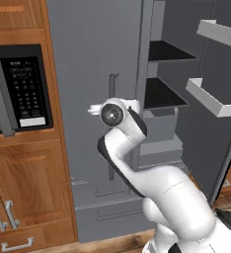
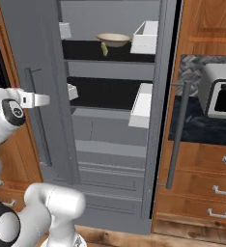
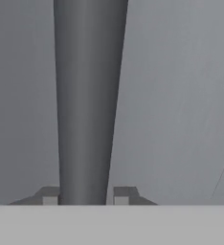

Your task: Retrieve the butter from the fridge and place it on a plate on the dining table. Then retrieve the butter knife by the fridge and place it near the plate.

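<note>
The fridge (image 2: 110, 144) stands between wood cabinets, its right door (image 1: 213, 89) swung wide open and its left door (image 1: 88, 99) partly open. The white arm (image 1: 137, 163) reaches up to the left door. Its gripper (image 3: 85, 198) is open around that door's long upright handle (image 3: 87, 95), one finger (image 3: 49, 196) on each side of the bar. A black microwave (image 1: 23, 86) sits in the cabinets to the left. On the upper shelf (image 2: 110, 50) inside rests a shallow beige bowl (image 2: 113, 38), and the butter (image 2: 105, 48) stands just beside its left edge, near the shelf's front.
</note>
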Motion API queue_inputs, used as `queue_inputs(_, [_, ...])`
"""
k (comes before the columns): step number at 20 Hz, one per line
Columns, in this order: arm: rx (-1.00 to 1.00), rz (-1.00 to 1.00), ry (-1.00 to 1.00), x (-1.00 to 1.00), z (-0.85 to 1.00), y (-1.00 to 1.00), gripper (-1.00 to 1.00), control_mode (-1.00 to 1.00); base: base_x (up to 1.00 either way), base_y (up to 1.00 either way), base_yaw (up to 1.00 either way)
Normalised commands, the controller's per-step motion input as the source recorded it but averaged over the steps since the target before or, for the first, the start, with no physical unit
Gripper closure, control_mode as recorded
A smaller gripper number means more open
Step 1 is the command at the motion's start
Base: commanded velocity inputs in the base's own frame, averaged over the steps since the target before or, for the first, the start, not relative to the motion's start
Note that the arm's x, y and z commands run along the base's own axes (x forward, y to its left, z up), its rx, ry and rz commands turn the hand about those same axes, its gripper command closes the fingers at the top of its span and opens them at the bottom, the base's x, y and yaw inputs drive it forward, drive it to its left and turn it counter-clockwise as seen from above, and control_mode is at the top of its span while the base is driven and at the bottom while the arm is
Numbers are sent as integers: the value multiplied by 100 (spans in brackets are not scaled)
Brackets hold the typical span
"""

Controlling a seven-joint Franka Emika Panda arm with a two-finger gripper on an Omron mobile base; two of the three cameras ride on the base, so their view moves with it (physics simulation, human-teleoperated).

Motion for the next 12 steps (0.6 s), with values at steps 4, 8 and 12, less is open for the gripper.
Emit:
queue_inputs(4, [0, -27, 0, -67, 0, 68, 100, -100, 0, 0, 0])
queue_inputs(8, [0, -23, 0, -40, 0, 58, 100, -100, 0, 0, 0])
queue_inputs(12, [0, -22, 0, -33, 0, 52, 100, -100, 0, 0, 0])
